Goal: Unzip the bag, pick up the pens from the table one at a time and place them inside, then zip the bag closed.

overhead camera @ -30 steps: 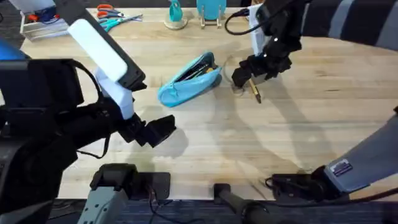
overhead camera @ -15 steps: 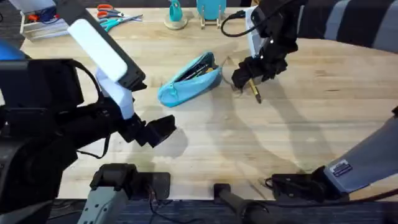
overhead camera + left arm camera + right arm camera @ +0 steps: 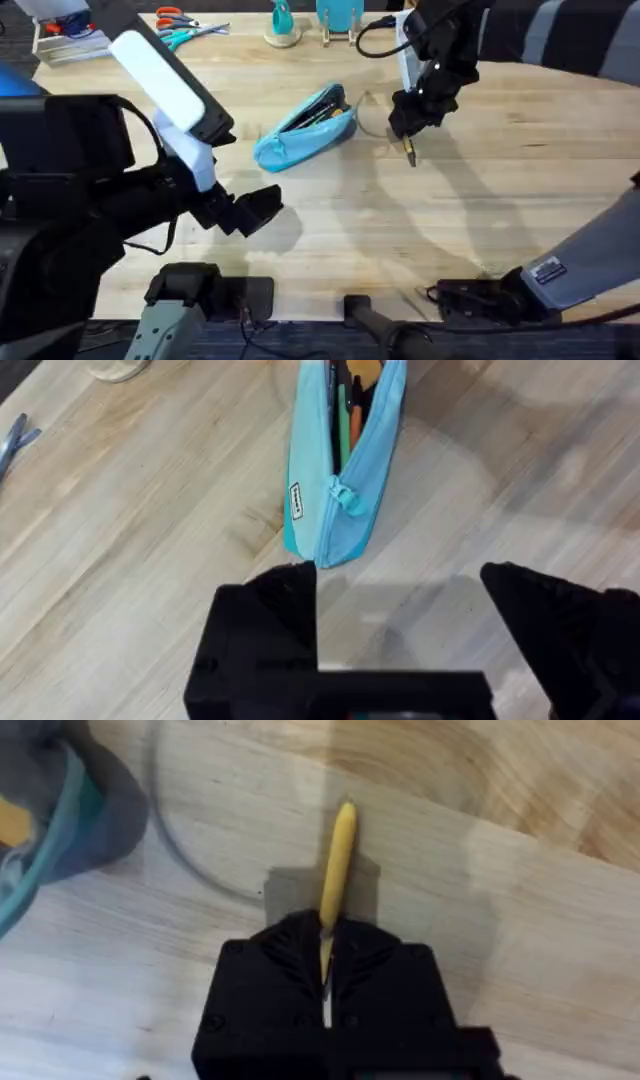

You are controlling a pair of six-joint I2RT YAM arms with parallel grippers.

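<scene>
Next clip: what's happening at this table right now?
The right hand is shut on a yellow pen, holding it just to the right of the light-blue bag on the wooden table. The bag lies unzipped, with several pens already inside. The left hand hangs open on the near side of the bag, gripping nothing. Scissors lie at the far left edge, untouched. The bag is not yet zipped closed.

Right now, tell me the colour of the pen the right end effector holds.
Yellow-tan. The pen in the right end effector shows best in the right wrist view.
</scene>
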